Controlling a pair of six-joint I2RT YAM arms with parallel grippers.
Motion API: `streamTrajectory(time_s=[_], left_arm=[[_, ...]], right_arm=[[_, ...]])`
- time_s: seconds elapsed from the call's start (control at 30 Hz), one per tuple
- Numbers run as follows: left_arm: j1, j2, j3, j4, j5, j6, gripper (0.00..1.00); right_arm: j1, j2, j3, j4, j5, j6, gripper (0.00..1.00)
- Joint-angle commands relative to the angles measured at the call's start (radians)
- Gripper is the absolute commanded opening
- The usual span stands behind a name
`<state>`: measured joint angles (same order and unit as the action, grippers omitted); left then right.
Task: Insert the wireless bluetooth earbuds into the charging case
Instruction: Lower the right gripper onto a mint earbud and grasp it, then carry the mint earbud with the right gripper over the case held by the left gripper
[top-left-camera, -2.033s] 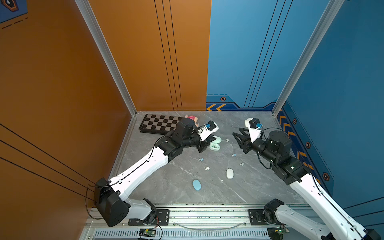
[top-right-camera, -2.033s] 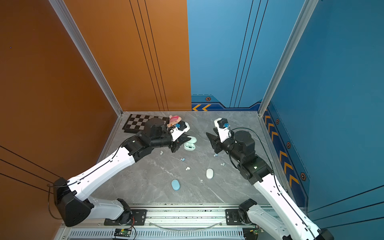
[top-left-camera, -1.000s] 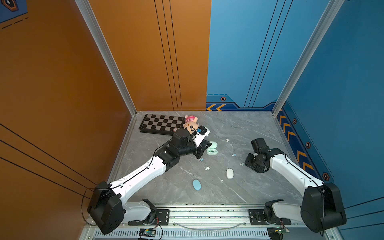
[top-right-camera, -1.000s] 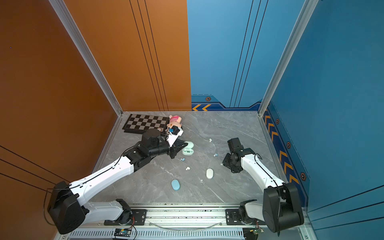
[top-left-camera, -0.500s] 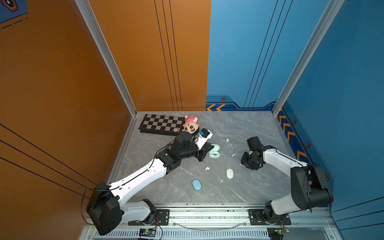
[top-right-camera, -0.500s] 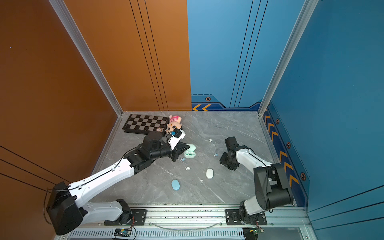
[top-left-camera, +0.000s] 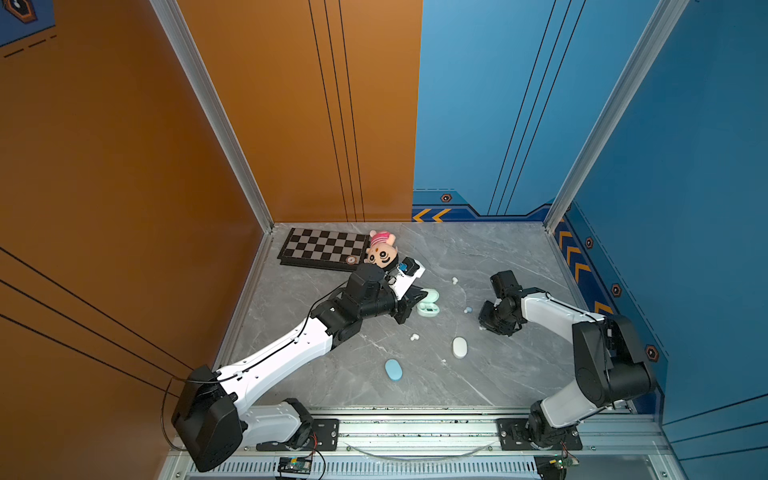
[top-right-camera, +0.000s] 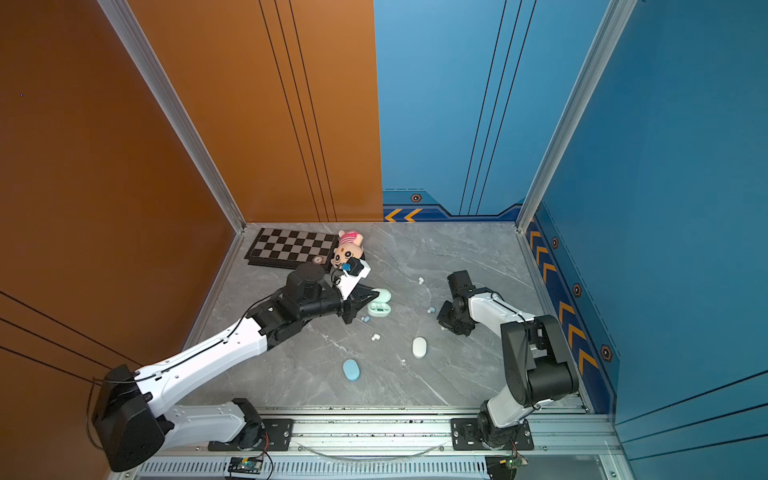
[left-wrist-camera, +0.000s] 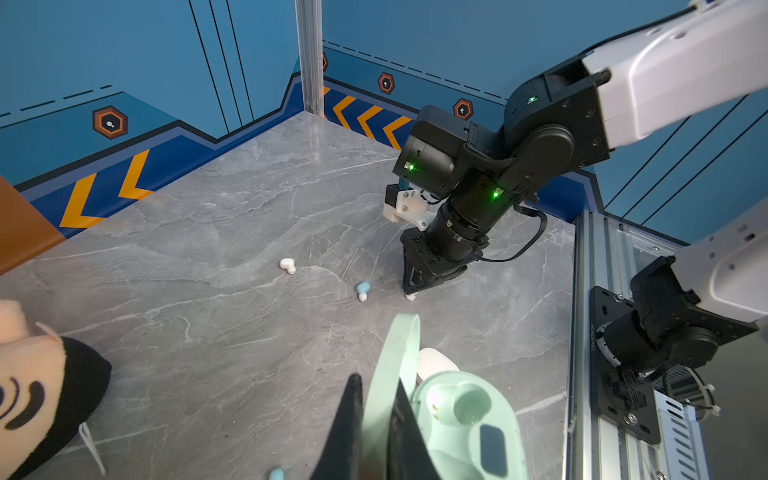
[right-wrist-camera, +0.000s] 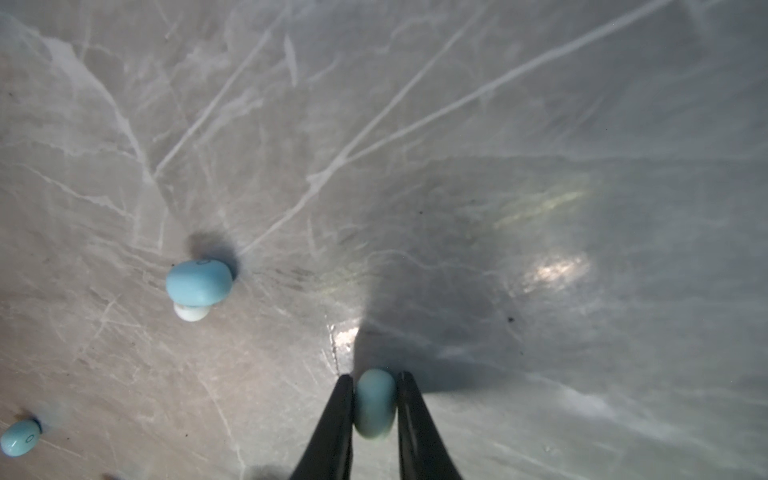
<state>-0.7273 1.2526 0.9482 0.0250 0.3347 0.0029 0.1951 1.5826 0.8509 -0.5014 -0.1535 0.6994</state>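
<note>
An open mint charging case (top-left-camera: 428, 309) (top-right-camera: 380, 310) hangs in the air above mid-table. My left gripper (left-wrist-camera: 376, 401) (top-left-camera: 417, 296) (top-right-camera: 368, 297) is shut on its raised lid (left-wrist-camera: 395, 353); one bare earbud well (left-wrist-camera: 465, 401) shows. To the right, my right gripper (right-wrist-camera: 375, 401) (top-left-camera: 485, 326) (top-right-camera: 446, 326) points down at the table, closing on a pale blue-green earbud (right-wrist-camera: 374, 403). A pale blue earbud (right-wrist-camera: 198, 284) (top-left-camera: 468, 309) lies close beside it. Other loose earbuds: a white one (top-left-camera: 454, 281) (left-wrist-camera: 287, 265), another white one (top-left-camera: 414, 337), and a blue one (top-right-camera: 365, 319).
A closed white case (top-left-camera: 459, 347) and a closed blue case (top-left-camera: 393, 370) lie toward the front. A chessboard (top-left-camera: 324, 248) and a plush toy (top-left-camera: 382, 251) (left-wrist-camera: 37, 395) sit at the back left, next to my left wrist. Walls enclose three sides.
My right gripper has come down to the table on the right and its jaws have narrowed onto the small earbud. My left gripper keeps hold of the case lid, shifted a little.
</note>
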Motion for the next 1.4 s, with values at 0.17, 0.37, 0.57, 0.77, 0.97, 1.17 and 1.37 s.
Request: streamTrajectory(time_s=[0.17,0.37,0.57,0.77,0.97,1.17,1.37], left_arm=[[-0.01,0.006,0.026,-0.016,-0.008,0.013,0.0],[-0.012,0.05,0.038,0.013,0.003,0.009,0.0],[-0.014,0.131,0.034,0.109,-0.027,0.013,0.0],[-0.015,0.238,0.042,0.206,-0.094,0.029,0.0],[-0.017,0.298,0.07,0.243,-0.098,0.027,0.0],[-0.021,0.298,0.076,0.26,-0.074,0.026,0.0],[-0.024,0.29,0.075,0.262,-0.023,0.024,0.0]], right_arm=[[-0.008,-0.045,0.047,-0.015,0.017,-0.035,0.13],[-0.007,-0.107,0.083,-0.067,0.007,-0.088,0.12],[0.009,-0.218,0.116,-0.107,-0.113,-0.157,0.12],[0.063,-0.318,0.156,-0.131,-0.237,-0.181,0.12],[0.172,-0.369,0.211,-0.102,-0.285,-0.158,0.12],[0.24,-0.361,0.24,-0.065,-0.267,-0.132,0.13],[0.254,-0.335,0.269,-0.063,-0.251,-0.148,0.13]])
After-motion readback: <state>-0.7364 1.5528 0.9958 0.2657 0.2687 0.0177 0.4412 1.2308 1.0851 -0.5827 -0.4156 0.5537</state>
